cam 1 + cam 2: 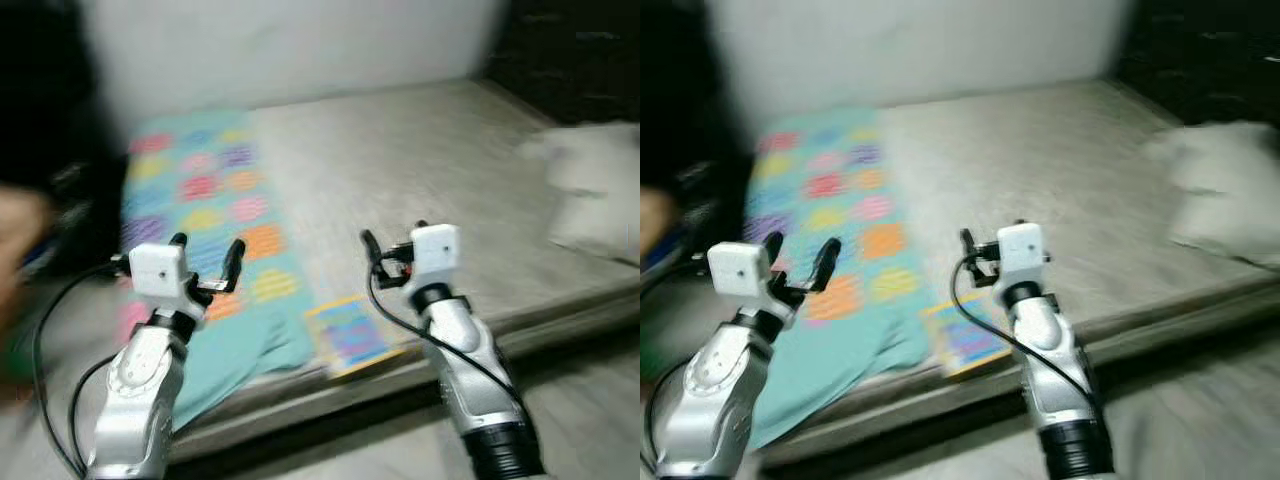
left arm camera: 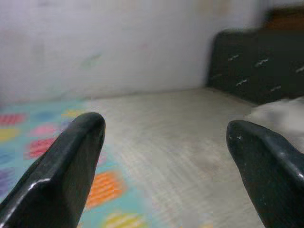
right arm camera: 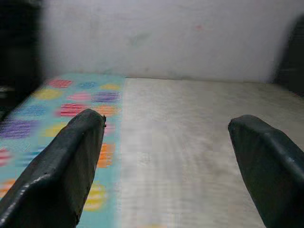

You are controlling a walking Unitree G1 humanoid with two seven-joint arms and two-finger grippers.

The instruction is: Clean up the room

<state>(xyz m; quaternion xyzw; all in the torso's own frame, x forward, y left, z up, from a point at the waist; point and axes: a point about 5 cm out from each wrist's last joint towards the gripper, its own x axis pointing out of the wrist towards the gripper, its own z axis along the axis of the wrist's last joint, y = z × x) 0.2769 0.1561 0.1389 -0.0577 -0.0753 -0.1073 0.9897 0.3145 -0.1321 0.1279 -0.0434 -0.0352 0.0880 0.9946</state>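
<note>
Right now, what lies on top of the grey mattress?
On the grey mattress: a teal blanket with coloured dots, a small colourful book at the front edge, a pale pillow. Anything beneath the blanket is hidden.

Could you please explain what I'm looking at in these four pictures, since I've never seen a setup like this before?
This is a humanoid robot standing at the edge of a bed. The two wide, blurry pictures come from cameras in its head, looking down past its silver arms. The other two come from cameras on its wrists, each looking out between that arm's two black fingers.

The left gripper and right gripper both hover above the bed's near edge, open and holding nothing.

On the bed lies a teal blanket with coloured dots, draped over the near edge. Beside it is a small colourful book, and a pale pillow lies on the right. A dark headboard stands at the right end, against a white wall.
</note>
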